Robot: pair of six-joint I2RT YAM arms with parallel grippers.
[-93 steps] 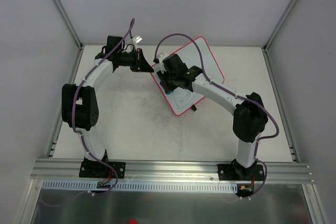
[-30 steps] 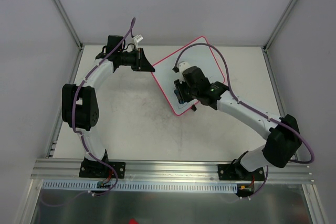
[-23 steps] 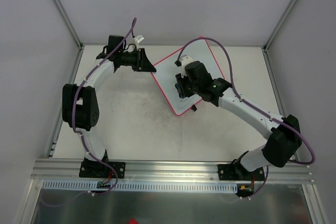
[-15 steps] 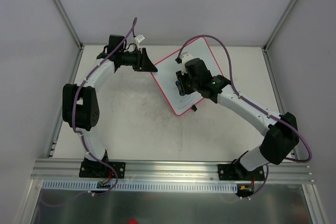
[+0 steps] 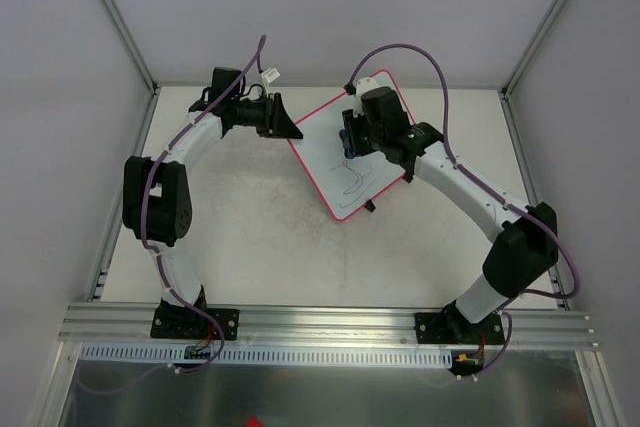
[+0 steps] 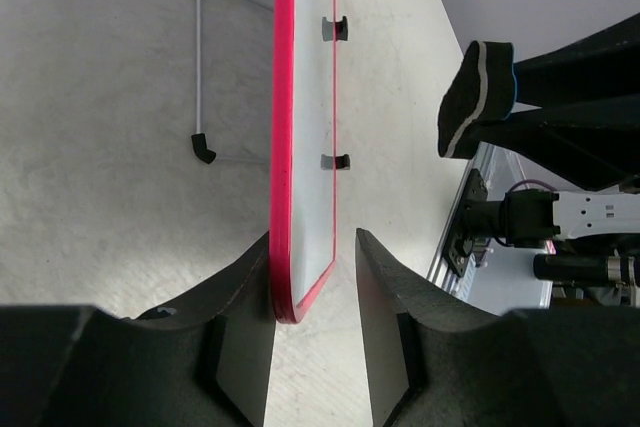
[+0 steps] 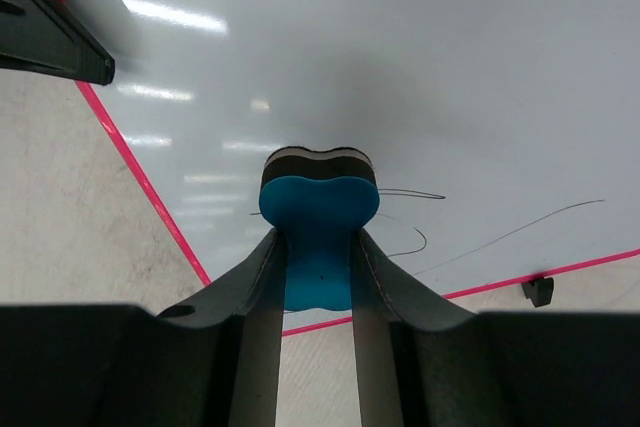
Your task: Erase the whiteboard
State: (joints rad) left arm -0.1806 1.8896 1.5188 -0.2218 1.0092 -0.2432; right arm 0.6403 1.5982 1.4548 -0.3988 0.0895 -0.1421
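Raised and moved farther back, the right gripper (image 5: 348,139) (image 7: 320,247) now sits toward the far edge of the whiteboard (image 5: 325,157) (image 6: 305,97), fingers clamped on a blue eraser (image 7: 320,217), just beyond the thin scribbles (image 7: 480,232). The whiteboard lies angled at the far middle of the table (image 5: 250,237). The left gripper (image 5: 287,128) (image 6: 312,247) straddles its left corner, one finger on the pink rim; whether it pinches cannot be told.
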